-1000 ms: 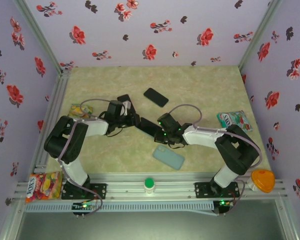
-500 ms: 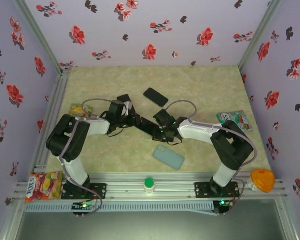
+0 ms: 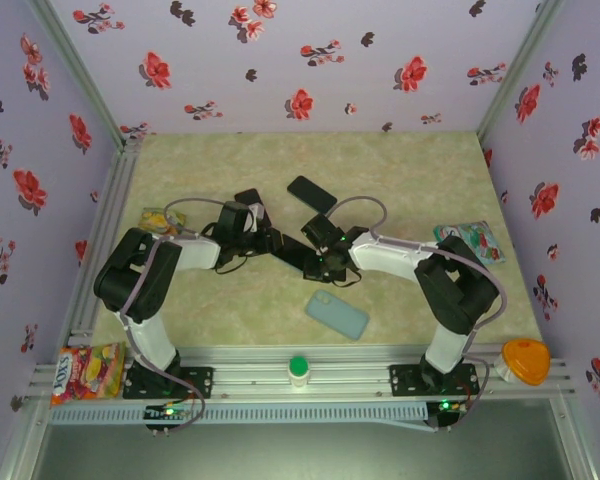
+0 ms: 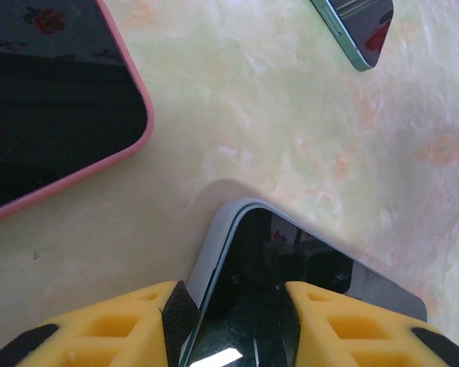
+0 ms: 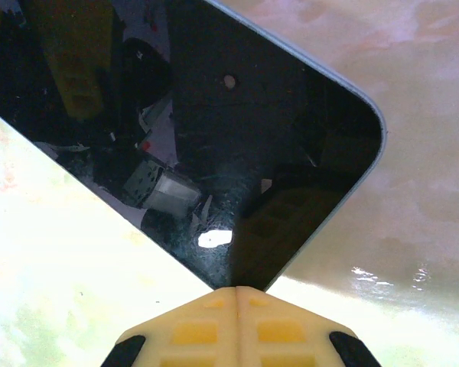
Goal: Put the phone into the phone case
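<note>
- The black phone with a grey rim (image 3: 294,252) lies flat at the middle of the pale marbled table (image 3: 410,170), between the two arms.
- The left gripper (image 4: 233,298) is at one end of that phone with its yellow fingers (image 4: 115,329) part open.
- The right gripper (image 5: 237,298) has its fingers pressed together, with the tip at the phone's long edge. Contact cannot be confirmed.
- The pale blue-green phone case (image 3: 337,315) lies nearer the front rail, apart from the phone.
- A dark phone in a pink case (image 4: 53,99) lies near the left gripper.
</note>
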Robot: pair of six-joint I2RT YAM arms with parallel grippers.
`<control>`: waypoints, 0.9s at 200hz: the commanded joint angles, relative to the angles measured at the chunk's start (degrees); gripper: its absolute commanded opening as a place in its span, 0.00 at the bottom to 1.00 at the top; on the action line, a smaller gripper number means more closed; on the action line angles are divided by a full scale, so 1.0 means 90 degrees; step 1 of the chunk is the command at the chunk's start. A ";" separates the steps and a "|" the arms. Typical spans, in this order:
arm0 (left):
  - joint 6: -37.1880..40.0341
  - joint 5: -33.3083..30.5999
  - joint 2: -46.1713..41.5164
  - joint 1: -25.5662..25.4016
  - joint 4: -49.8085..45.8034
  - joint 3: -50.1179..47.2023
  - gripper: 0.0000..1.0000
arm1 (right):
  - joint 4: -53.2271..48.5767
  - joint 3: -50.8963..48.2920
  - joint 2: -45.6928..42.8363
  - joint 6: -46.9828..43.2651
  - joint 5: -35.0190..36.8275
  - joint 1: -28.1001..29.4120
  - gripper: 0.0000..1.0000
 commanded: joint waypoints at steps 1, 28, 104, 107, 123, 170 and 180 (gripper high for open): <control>0.0170 -0.0016 0.0091 -0.0040 0.0018 -0.0071 0.41 | -0.0079 -0.0281 0.0769 -0.0100 0.0332 -0.0016 0.00; 0.0165 -0.0021 0.0105 -0.0048 0.0009 -0.0055 0.41 | -0.0064 -0.0291 0.0887 -0.0099 0.0341 0.0011 0.00; 0.0146 -0.0007 0.0161 -0.0045 0.0018 -0.0054 0.41 | -0.0102 -0.0262 0.1160 -0.0117 0.0380 0.0043 0.00; 0.0147 -0.0009 0.0165 -0.0046 0.0018 -0.0049 0.41 | -0.0113 -0.0259 0.1170 -0.0123 0.0385 0.0044 0.00; 0.0151 -0.0005 0.0180 -0.0043 0.0018 -0.0054 0.41 | -0.0169 -0.0218 0.1227 -0.0147 0.0407 0.0042 0.00; 0.0174 -0.0011 0.0179 -0.0040 -0.0003 -0.0063 0.41 | -0.0318 -0.0127 0.1341 -0.0206 0.0527 0.0073 0.00; 0.0175 -0.0009 0.0181 -0.0048 -0.0011 -0.0064 0.41 | -0.0341 -0.0107 0.1396 -0.0216 0.0534 0.0080 0.00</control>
